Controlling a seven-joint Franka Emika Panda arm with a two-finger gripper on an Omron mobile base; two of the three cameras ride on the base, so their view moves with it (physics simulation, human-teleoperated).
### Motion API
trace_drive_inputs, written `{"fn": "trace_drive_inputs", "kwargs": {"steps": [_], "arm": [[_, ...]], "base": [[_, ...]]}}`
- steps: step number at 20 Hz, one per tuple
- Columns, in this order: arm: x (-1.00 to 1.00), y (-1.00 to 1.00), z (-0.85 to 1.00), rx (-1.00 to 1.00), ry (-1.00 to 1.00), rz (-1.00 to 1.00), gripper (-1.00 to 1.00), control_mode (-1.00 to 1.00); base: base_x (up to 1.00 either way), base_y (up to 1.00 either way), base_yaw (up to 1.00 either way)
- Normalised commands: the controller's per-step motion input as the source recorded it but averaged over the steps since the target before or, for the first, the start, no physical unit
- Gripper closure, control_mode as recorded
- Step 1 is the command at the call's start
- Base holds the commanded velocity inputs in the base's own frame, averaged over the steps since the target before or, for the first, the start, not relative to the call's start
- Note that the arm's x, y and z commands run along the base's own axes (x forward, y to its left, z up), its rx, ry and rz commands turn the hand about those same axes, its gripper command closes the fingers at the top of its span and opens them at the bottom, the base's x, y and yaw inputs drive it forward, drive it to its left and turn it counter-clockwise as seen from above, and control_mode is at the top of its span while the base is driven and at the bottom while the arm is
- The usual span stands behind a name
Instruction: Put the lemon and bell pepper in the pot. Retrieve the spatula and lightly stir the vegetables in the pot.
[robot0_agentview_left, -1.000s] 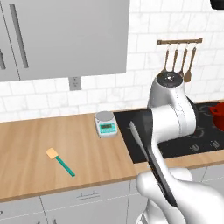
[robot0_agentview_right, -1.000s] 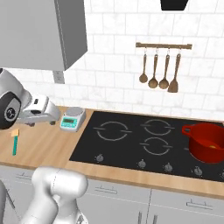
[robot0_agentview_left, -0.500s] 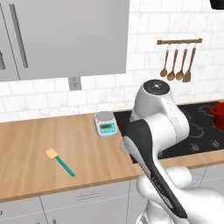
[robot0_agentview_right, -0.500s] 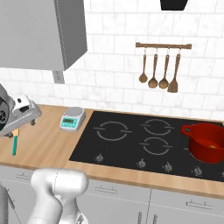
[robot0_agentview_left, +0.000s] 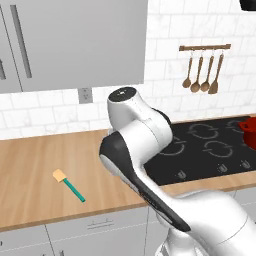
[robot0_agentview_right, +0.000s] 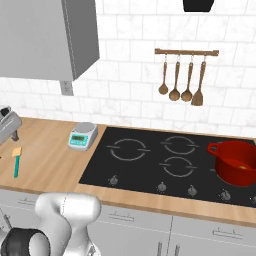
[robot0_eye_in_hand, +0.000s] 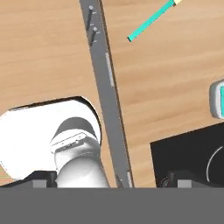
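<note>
The red pot (robot0_agentview_right: 239, 161) stands on the hob's front right burner, and its rim shows at the right edge of the left base view (robot0_agentview_left: 248, 130). A small yellow patch inside it is the lemon (robot0_agentview_right: 242, 168). The bell pepper is hidden. The brown wooden spatula (robot0_agentview_right: 198, 84) hangs rightmost on the wall rail (robot0_agentview_left: 215, 76), beside three spoons. My gripper (robot0_agentview_right: 7, 126) hangs far left over the wooden counter. In the hand view it (robot0_eye_in_hand: 111, 178) is open, looking down at the counter's front edge with nothing between its fingertips (robot0_eye_in_hand: 43, 178).
A teal-handled tool with a pale yellow blade (robot0_agentview_right: 17, 161) lies on the counter (robot0_agentview_left: 67, 183) and shows at the hand view's top (robot0_eye_in_hand: 151, 19). A small kitchen scale (robot0_agentview_right: 83, 136) sits left of the black hob (robot0_agentview_right: 165, 160). Grey cabinets hang above.
The arm has swung left, away from the hob. The hand went past the scale to the left end of the counter near the teal tool. The jaws stayed open.
</note>
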Motion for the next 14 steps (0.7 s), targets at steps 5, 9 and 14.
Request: {"fn": "trace_drive_inputs", "kwargs": {"steps": [5, 9, 14], "arm": [[0.00, 0.22, -0.10, -0.33, 0.13, 0.75, -1.00, -1.00], [0.19, 0.06, -0.12, -0.28, 0.14, 0.70, -1.00, -1.00], [0.41, 0.03, -0.23, -0.28, 0.13, 0.64, -1.00, -1.00]], "base": [[0.00, 0.00, 0.00], [0.00, 0.00, 0.00], [0.00, 0.00, 0.00]]}}
